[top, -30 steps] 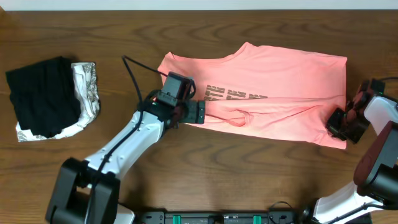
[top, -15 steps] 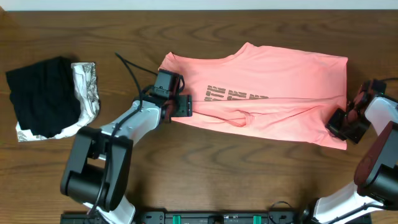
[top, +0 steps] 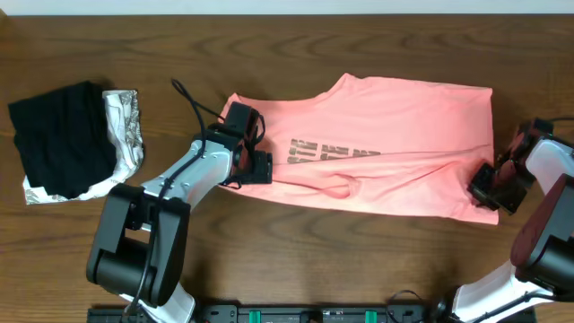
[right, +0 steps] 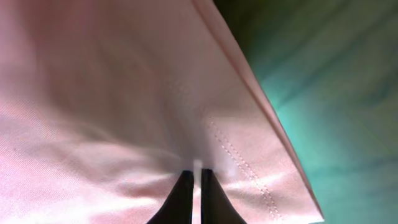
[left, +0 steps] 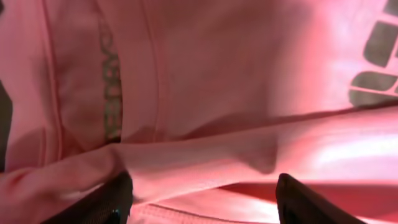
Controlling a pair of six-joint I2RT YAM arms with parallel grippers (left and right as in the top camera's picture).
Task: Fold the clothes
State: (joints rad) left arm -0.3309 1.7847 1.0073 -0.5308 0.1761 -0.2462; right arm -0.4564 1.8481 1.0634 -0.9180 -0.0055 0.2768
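On the wooden table point(top: 359, 260), right tool point(right: 194, 173) pinches the pink T-shirt point(top: 404, 135); left tool point(left: 200, 196) gapes over it.

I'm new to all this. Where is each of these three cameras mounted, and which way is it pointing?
Overhead: above the table, looking straight down at the pink T-shirt; the left hand and right hand show.
Left wrist: just behind the left hand, facing the T-shirt close up; its two dark fingers stand apart.
Right wrist: behind the right hand; its fingers pinch the T-shirt.
Shared: all see the T-shirt.
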